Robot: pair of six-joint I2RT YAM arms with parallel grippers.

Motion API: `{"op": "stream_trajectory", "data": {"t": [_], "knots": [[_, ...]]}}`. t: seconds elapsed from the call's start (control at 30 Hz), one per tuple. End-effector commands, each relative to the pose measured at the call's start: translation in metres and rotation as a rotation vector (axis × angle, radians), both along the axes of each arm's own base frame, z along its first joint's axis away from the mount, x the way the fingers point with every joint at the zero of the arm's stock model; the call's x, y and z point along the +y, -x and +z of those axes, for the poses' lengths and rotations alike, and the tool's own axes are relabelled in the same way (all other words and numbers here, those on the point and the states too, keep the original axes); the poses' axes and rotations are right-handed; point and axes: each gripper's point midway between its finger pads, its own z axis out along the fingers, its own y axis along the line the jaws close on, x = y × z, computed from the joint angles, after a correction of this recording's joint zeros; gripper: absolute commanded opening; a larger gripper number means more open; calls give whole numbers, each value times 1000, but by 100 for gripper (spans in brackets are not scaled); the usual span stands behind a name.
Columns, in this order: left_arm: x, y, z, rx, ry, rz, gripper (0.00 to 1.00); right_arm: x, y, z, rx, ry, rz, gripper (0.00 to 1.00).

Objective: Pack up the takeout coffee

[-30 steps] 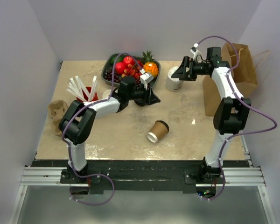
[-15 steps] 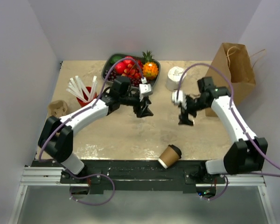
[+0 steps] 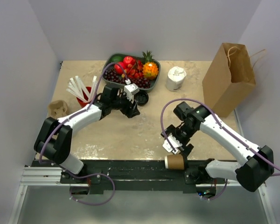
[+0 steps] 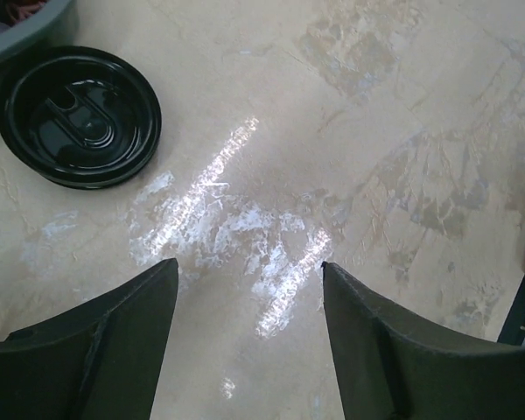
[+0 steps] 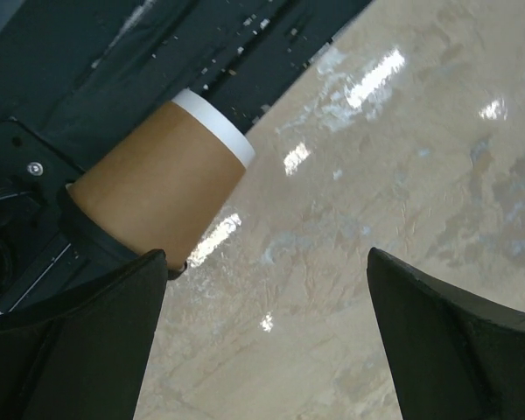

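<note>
ON THE BRINK: the takeout coffee (image 3: 175, 162) lies on its side at 6 o'clock of the worktop (image 3: 130, 135), with part of its body out over the black frame (image 5: 114, 52) at the near edge. My right jaws hang close over it, spread as wide as they go and holding nothing. In the wrist view the cup sits at 10 o'clock of the gap, against or behind one finger (image 5: 61, 350) rather than between the two, and that finger hides only a bit of the rim at its wide end. My left jaws, well apart and empty too, hover near the middle of the worktop, with a loose black lid (image 4: 79, 114) at their 10 o'clock.

The danger, as I judge it, is that edge. A round cup on its side rolls, and a finger brushing it before the other is in place could push it off the worktop. The frame may also keep a finger from getting round it. Too hard a squeeze would buckle the thin paper, which could spring the black lid on the wide end. The paper bag (image 3: 228, 79) stands well apart at 2 o'clock, and a low carry could clip its rim and tip it.
</note>
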Motion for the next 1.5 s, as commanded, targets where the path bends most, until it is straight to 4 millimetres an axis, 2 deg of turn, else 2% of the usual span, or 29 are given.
{"op": "stream_trajectory", "data": {"t": [0.0, 0.1, 0.13, 0.17, 0.2, 0.23, 0.27, 0.3, 0.33, 0.37, 0.4, 0.43, 0.47, 0.53, 0.57, 0.6, 0.63, 0.67, 0.7, 0.77, 0.8, 1.03, 1.07, 1.13, 1.17, 1.2, 1.33, 1.37, 1.47], "knots": [[-2, -12, 43, -140, 55, 23, 71, -8, 33, -2, 77, 59, 107, 98], [-2, 9, 41, -142, 73, -48, 72, -5, 29, -7, 114, 85, 74, 97], [-9, 27, 43, -128, 115, -145, 73, 2, 24, -5, 179, 116, -61, 92], [-9, 42, 43, -157, 130, -213, 73, 13, -3, -3, 158, 81, -196, 91], [-13, 55, 45, -176, 151, -272, 74, 19, -16, 3, 217, 34, -301, 90], [-18, 67, 47, -201, 163, -321, 77, 24, -38, 20, 252, -30, -396, 89], [-21, 82, 47, -244, 167, -392, 80, 14, -66, 20, 327, -50, -541, 89], [-32, 99, 46, -255, 169, -459, 82, 21, -92, 40, 355, -128, -614, 89], [-37, 109, 45, -264, 169, -501, 86, 18, -106, 46, 421, -141, -728, 89], [-44, 118, 44, -274, 169, -543, 87, 7, -133, 47, 440, -183, -830, 99], [-55, 131, 45, -279, 178, -587, 91, 5, -148, 55, 438, -224, -888, 99], [-61, 135, 46, -285, 189, -601, 95, 2, -156, 59, 466, -234, -968, 99], [-70, 136, 44, -295, 191, -628, 96, 1, -175, 63, 409, -278, -997, 99], [-90, 152, 41, -280, 190, -707, 96, -4, -187, 64, 384, -285, -1119, 99], [-103, 153, 39, -255, 185, -730, 97, -3, -207, 73, 317, -348, -1148, 99], [-116, 167, 37, -239, 179, -769, 100, -7, -213, 77, 282, -371, -1210, 99], [-125, 165, 35, -238, 158, -752, 100, -19, -227, 77, 262, -371, -1380, 99], [-137, 165, 33, -214, 148, -753, 100, -26, -249, 88, 183, -442, -1463, 99], [-148, 178, 31, -205, 136, -785, 100, -33, -250, 93, 170, -469, -1527, 99], [-160, 185, 20, -139, 78, -791, 100, -41, -254, 99, 158, -497, -1592, 99], [-166, 196, 18, -113, 73, -811, 100, -44, -254, 98, 155, -500, -1614, 99], [-191, 219, -2, -34, 37, -817, 100, -80, -256, 114, 222, -597, -1838, 99], [-196, 222, -7, -9, 34, -806, 100, -89, -258, 115, 228, -614, -1867, 99], [-204, 235, -15, 5, 14, -813, 100, -88, -258, 117, 257, -624, -1868, 99], [-209, 234, -25, 13, -24, -790, 100, -97, -259, 117, 256, -621, -1892, 99], [-212, 243, -31, 24, -43, -803, 100, -99, -258, 119, 254, -624, -1892, 99], [-223, 244, -45, 48, -89, -782, 100, -100, -252, 123, 240, -626, -1875, 99], [-224, 243, -56, 63, -114, -782, 100, -101, -251, 122, 240, -620, -1876, 99], [-227, 242, -61, 84, -126, -777, 97, -101, -250, 125, 234, -619, -1872, 99]]}}
